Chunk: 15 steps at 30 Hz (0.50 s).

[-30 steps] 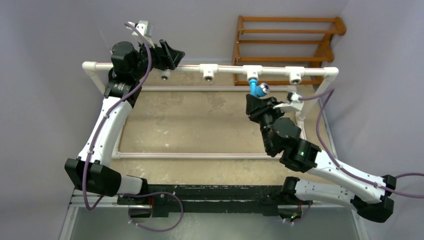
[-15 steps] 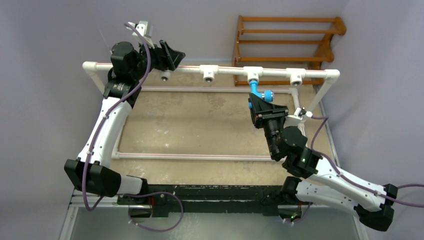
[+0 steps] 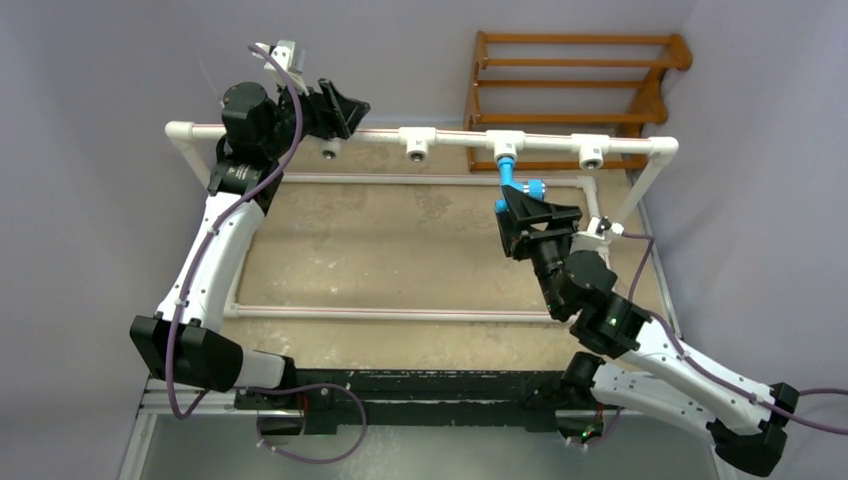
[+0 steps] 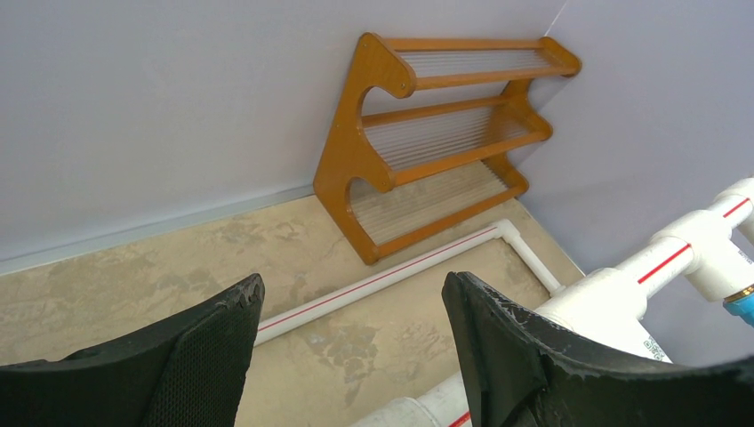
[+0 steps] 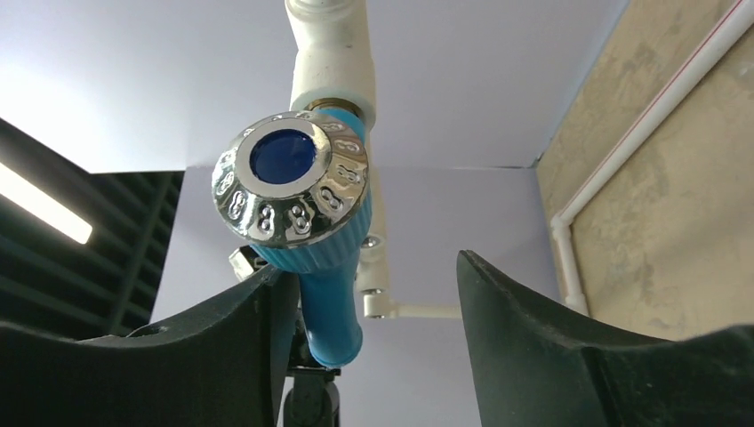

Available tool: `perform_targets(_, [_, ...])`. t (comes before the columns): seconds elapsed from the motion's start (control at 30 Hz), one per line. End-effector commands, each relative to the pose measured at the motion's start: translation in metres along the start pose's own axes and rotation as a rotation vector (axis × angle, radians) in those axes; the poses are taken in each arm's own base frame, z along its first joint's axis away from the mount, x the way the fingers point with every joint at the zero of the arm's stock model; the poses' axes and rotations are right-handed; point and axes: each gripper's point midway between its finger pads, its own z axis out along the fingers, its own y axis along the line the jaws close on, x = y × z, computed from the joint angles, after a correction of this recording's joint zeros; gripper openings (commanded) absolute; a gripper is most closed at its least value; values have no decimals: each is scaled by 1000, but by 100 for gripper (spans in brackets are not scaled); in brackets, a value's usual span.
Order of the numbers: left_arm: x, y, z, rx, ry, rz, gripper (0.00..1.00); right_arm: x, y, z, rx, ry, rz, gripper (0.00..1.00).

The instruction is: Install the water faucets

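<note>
Step in hand: screwing in. Blue faucet (image 3: 513, 180) sits in the third tee (image 3: 506, 147) of the pipe rail (image 3: 455, 140) along the desk's (image 3: 380, 250) far edge, body pointing toward the near edge, knob to the right. Right gripper (image 3: 538, 204) is just on the near side of it, jaws apart, not clamped. Left gripper (image 3: 345, 105) is up at the rail's left end, jaws apart too, nothing between them

Next: can't tell from these views whether the thread is fully home. If not, close on the body and turn it further. If seated, back straight off toward the near edge without knocking the knob. Other tees (image 3: 417, 147) look empty, and no second faucet is visible anywhere

Views: right wrist gives what top can't, with the chromed knob (image 5: 293, 191) face-on and the faucet body touching or just beside one finger (image 5: 222, 338), wide gap to the other. Left wrist shows the wooden rack (image 4: 347, 151) at the far right corner, and only a sliver of blue at its frame edge
</note>
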Motion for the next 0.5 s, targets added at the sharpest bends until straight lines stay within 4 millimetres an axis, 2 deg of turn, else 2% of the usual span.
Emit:
perform_targets(0.0, [82, 42, 2, -131, 246, -123, 73, -26, -1, -11, 46, -73, -114, 68])
perform_targets(0.17, [84, 43, 2, -131, 249, -124, 73, -49, 5, -28, 52, -101, -294, 75])
perform_targets(0.33, [85, 44, 3, -133, 253, -126, 73, -76, 39, -49, -18, -137, -537, 78])
perform_targets(0.47, [86, 44, 3, -135, 254, -127, 73, -85, 65, -58, -44, -123, -774, 78])
